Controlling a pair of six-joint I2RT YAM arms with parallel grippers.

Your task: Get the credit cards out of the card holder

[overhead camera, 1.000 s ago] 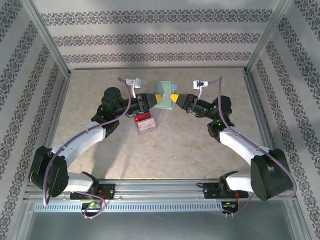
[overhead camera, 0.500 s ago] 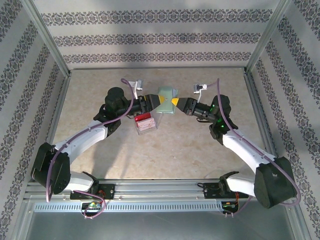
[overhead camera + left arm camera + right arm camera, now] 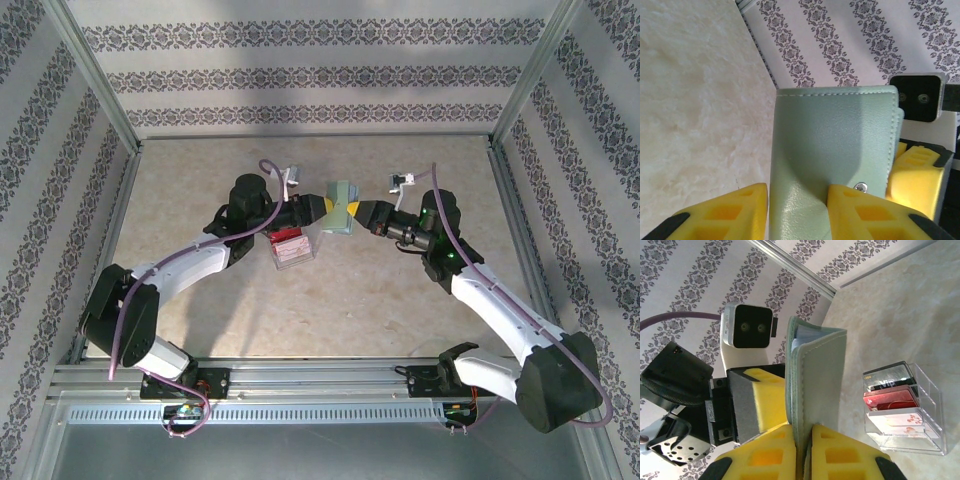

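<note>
The pale teal card holder (image 3: pixel 340 208) hangs above the table between my two grippers. My right gripper (image 3: pixel 353 209) is shut on its lower edge; in the right wrist view (image 3: pixel 803 432) the yellow pads pinch the folded panels (image 3: pixel 820 385). My left gripper (image 3: pixel 322 208) is partly open at the opposite side. In the left wrist view, its pads (image 3: pixel 797 200) stand apart, one past the holder's left edge, one in front of its cover. A dark credit card (image 3: pixel 888 379) and a reddish one (image 3: pixel 890 397) stand in a clear tray. Light bluish pages inside the holder show at its open top.
The clear plastic tray (image 3: pixel 293 245) stands on the marble-look table just in front of the left gripper, its wall (image 3: pixel 930 440) below and right of the holder in the right wrist view. Patterned walls and metal rails (image 3: pixel 110 230) bound the table.
The left gripper stayed partly open at the holder. The holder shifted slightly right and toward me and now looks narrower, more folded. The right grip has not changed.
</note>
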